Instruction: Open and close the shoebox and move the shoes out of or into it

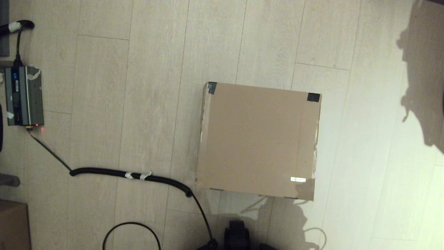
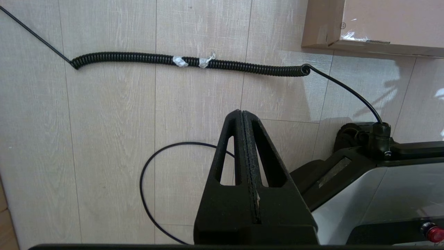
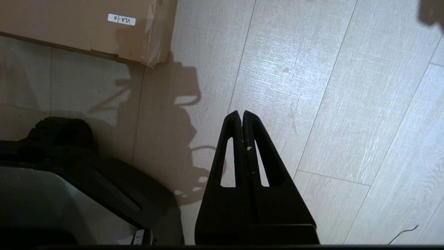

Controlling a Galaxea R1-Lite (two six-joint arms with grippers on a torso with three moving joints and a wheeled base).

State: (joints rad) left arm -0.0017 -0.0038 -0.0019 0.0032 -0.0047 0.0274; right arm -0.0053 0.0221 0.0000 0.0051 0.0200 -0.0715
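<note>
The shoebox [image 1: 258, 140], large and plain brown with black tape patches at its far corners and a small white label, sits on the floor with its lid down flat. One near corner of the shoebox [image 2: 374, 24] shows in the left wrist view, the labelled corner of the shoebox [image 3: 86, 27] in the right wrist view. The shoes are hidden. My left gripper [image 2: 241, 111] is shut on nothing, held above bare floor near the robot base. My right gripper [image 3: 241, 112] is likewise shut and empty, short of the box's near right corner. Neither gripper shows in the head view.
A black coiled cable [image 1: 131, 174] with white tape runs from a grey power unit [image 1: 23, 96] at the far left toward the robot base [image 1: 237, 234]. A smaller brown carton [image 1: 13, 225] sits at the near left. A thin black cable loop [image 2: 166, 187] lies on the floor.
</note>
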